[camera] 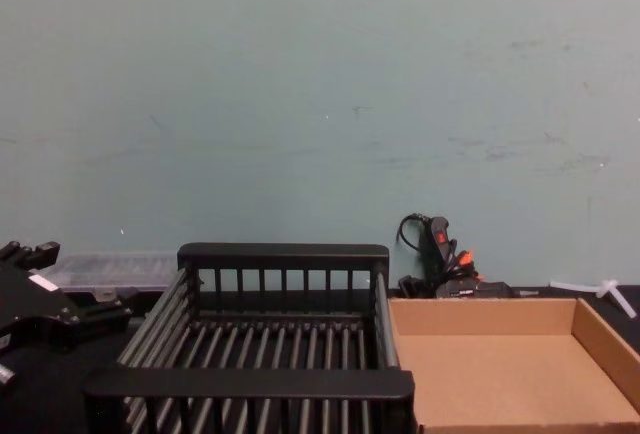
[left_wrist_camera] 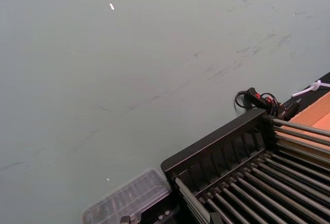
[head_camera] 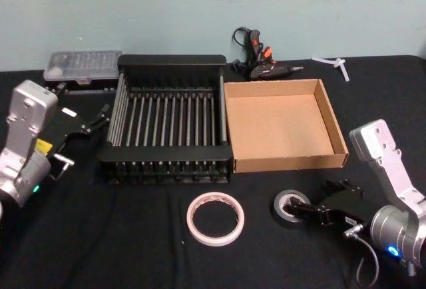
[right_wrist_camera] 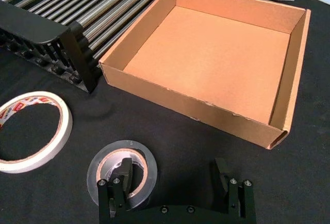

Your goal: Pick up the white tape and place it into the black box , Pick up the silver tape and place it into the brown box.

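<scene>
Right hand [right_wrist_camera: 172, 182] at the silver tape [right_wrist_camera: 122, 171]
Hand spread, one finger inside the roll's core, tape flat on the desk [head_camera: 133, 236] before the brown box [head_camera: 286, 162]; left hand [head_camera: 93, 121] unclear

Black tabletop [head_camera: 133, 249]: crate [head_camera: 166, 122] and box [head_camera: 283, 126] sit side by side, white tape [head_camera: 215, 218] and silver tape [head_camera: 291, 206] lie in front, glue gun [head_camera: 266, 62] and clear case [head_camera: 83, 66] behind.

Black box [head_camera: 170, 69] left of brown box [head_camera: 285, 164] (touching); both tapes in front.
</scene>
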